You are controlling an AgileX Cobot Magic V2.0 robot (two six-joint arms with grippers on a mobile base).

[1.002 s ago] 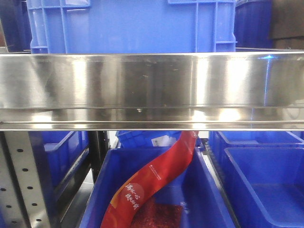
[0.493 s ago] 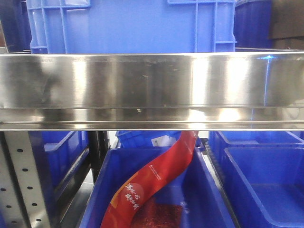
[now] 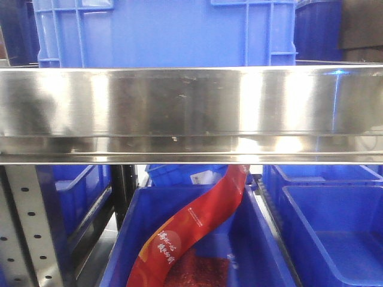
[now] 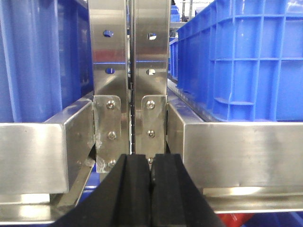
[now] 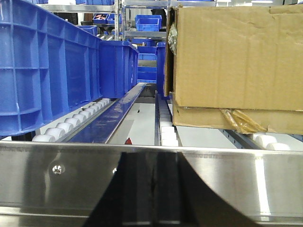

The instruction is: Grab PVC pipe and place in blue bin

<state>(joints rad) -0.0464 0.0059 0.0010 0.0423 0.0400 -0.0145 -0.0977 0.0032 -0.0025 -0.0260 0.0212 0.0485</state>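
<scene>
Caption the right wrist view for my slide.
Right gripper, shut and empty, faces a steel shelf rail; beyond, blue bins and a cardboard box sit on rollers.

Warehouse or stockroom: stainless-steel flow racking (image 3: 191, 113) with perforated uprights (image 4: 110, 71) and white roller tracks (image 5: 71, 124), rows of blue plastic bins (image 3: 167, 33) on several levels, a brown cardboard carton (image 5: 236, 66), further shelving (image 5: 142, 23) receding behind
</scene>
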